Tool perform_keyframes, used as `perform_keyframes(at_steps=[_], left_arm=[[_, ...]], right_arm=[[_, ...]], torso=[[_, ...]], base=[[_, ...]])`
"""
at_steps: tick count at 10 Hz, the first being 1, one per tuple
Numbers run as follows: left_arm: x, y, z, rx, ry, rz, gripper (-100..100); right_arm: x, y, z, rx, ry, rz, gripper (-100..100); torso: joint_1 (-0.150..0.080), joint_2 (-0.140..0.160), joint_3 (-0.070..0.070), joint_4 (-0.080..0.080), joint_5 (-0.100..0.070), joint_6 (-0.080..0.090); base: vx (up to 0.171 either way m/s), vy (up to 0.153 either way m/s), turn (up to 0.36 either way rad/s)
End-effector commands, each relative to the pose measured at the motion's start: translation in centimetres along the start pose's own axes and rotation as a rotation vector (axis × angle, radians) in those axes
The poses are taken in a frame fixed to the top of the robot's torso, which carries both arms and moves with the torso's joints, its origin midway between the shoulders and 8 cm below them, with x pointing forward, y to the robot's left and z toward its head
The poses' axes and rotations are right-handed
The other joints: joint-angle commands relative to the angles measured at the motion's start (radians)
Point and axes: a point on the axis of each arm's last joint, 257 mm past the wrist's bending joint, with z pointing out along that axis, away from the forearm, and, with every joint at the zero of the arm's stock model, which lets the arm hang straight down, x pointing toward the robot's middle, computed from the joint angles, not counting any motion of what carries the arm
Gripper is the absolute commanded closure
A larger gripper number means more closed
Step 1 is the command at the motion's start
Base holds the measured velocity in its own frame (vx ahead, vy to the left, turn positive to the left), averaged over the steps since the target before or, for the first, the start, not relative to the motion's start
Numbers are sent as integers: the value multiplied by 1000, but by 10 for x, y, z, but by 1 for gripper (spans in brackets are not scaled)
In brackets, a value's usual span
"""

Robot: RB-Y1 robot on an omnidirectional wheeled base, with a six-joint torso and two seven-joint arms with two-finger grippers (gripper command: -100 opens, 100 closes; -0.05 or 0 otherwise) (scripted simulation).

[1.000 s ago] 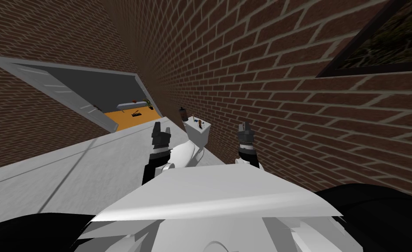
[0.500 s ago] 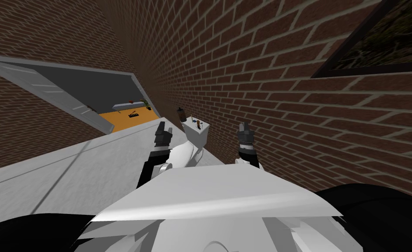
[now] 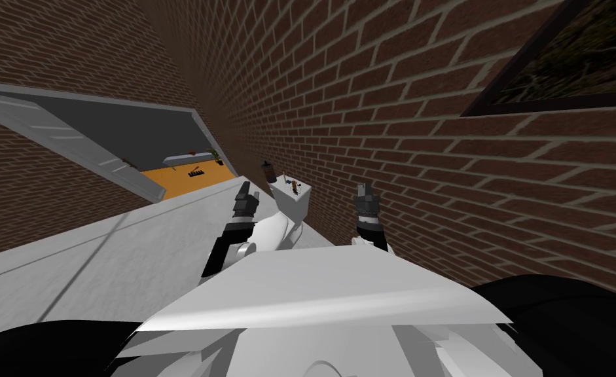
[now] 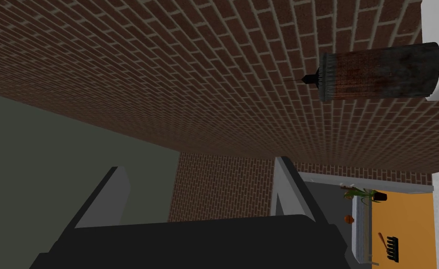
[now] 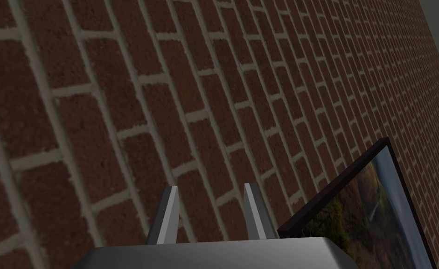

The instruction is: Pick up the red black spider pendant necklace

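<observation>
Ahead, spotted red-black necklace (image 3: 294, 187) on white toilet tank (image 3: 296, 203) beside dark bottle (image 3: 270, 172). Noted left gripper (image 3: 247, 191) released, short of tank; right gripper (image 3: 364, 190) by brick wall (image 3: 431, 131), grip unclear. Risked toppling bottle: too close to necklace.

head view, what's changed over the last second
My open left gripper reached forward toward the toilet tank. My head camera turned slightly, sliding the whole scene left. The right gripper stayed put; the necklace and bottle on the tank are untouched.
</observation>
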Motion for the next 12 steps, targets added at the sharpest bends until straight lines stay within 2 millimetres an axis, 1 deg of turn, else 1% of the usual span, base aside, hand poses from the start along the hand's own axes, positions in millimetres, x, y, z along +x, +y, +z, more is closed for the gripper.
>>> perform_keyframes(at_steps=[1,12], left_arm=[[1,4,2,-20,5,0,-100],[4,33,13,-187,39,-18,-100]], right_arm=[[0,0,0,0,0,0,0],[0,0,0,0,0,0,0]], torso=[[0,0,0,0,0,0],[0,0,0,0,0,0]], base=[[13,-15,-20],[16,-19,-35]])
